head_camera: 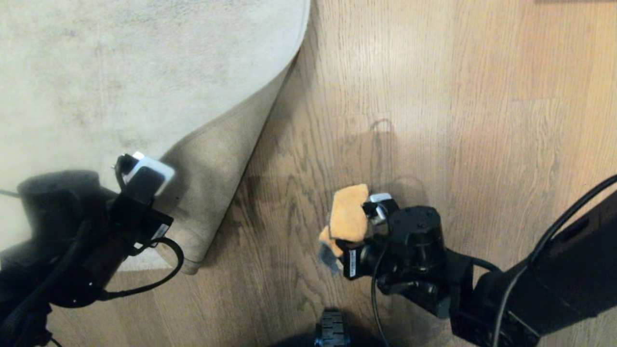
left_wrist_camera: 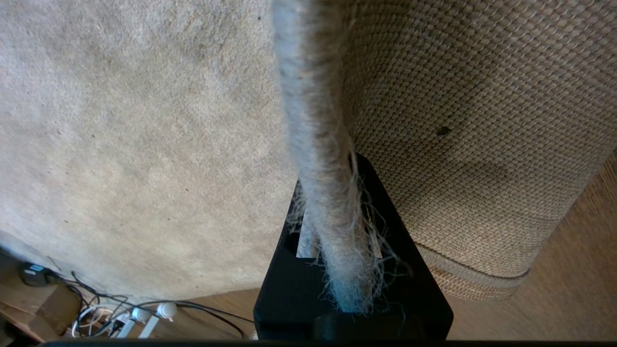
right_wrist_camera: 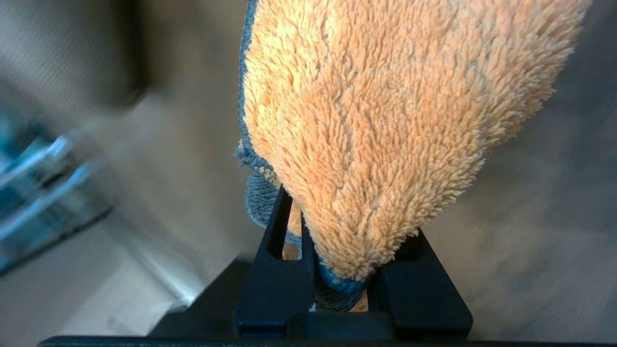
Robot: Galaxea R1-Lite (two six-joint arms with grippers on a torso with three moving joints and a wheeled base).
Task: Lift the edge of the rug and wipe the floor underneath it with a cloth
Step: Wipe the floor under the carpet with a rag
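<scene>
**Rug corner held up, cloth gripped over bare planks**

The rug edge (head_camera: 226,159) is curling up off the floor (head_camera: 434,120), its tan woven backing facing outward toward the exposed planks and its corner drooping to the wood near the lower middle of the head view. The left gripper (head_camera: 144,171) is pinching that border: in the left wrist view the fuzzy bound edge (left_wrist_camera: 328,193) is running straight down between the black fingers (left_wrist_camera: 400,270), which are closed almost fully on it, loose fibres fraying out at the clamp. The grey-beige pile is lying to one side of the held edge and the woven backing to the other.

To the right of the lifted corner, well apart from it, the cloth (head_camera: 348,214) is hanging from the right gripper (head_camera: 371,217) over the bare wood. The right wrist view is showing the orange plush (right_wrist_camera: 385,135) wedged between narrowly parted black fingers (right_wrist_camera: 274,279), with a dark grey-blue part bunching at the grip. Whether the cloth is touching the planks cannot be told.

A tangle of cables and white plugs (left_wrist_camera: 130,313) is lying beyond the rug's near border. No readable writing is showing on anything, only a small white label on each wrist, too small to read
</scene>
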